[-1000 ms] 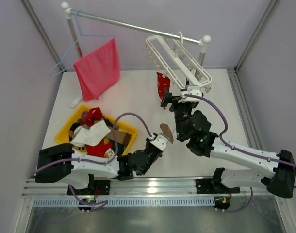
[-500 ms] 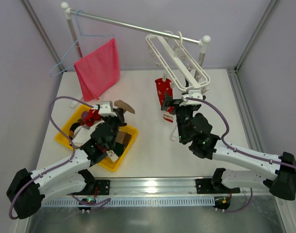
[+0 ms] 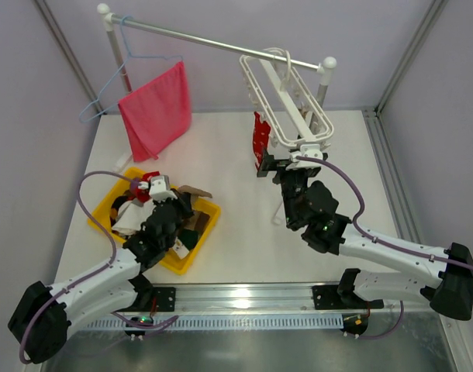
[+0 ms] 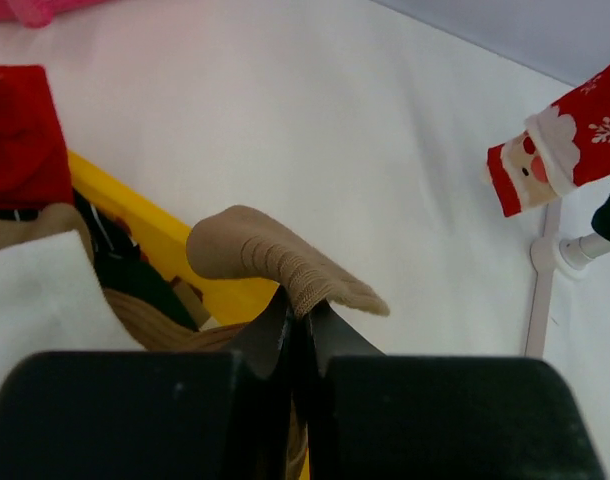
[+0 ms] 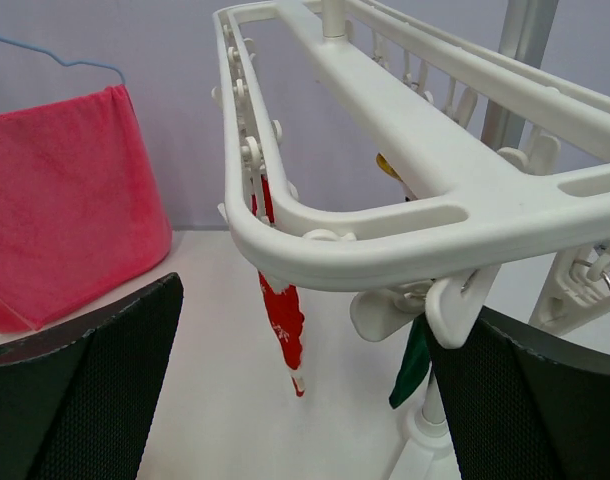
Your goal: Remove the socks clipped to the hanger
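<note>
A: So, where are the socks at this moment?

B: One tan-brown sock (image 4: 275, 265) is in the left gripper (image 4: 300, 312). Its jaws are pressed fully together on the ribbed part of that sock, and the toe end sticks out freely to the left in the wrist view. From above, the gripper is over the far corner of the yellow bin (image 3: 105, 211), which lies on the table (image 3: 221, 155) at the left.

A: And inside the bin?

B: Several soft pieces lie there: red, white, brown and dark ones. I cannot separate them well.

A: What remains on the hanger (image 3: 287, 93)?

B: A red sock (image 3: 260, 139) with white pattern hangs from a clip on its left long side. A dark green sock (image 5: 415, 360) hangs under the near end. The hanger itself hangs by its hook on the rail (image 3: 213, 43), tilted down toward the arms.

A: What does the right gripper (image 3: 287, 159) do?

B: It has nothing in it. Its fingers (image 5: 75, 385) stand wide apart, one at each side of the rounded near end of the hanger. The frame's end is above and between them; whether a finger touches the plastic, I cannot tell.

A: Anything else on the rail?

B: A pink cloth (image 3: 155, 112) at the left, well apart from the hanger.
</note>
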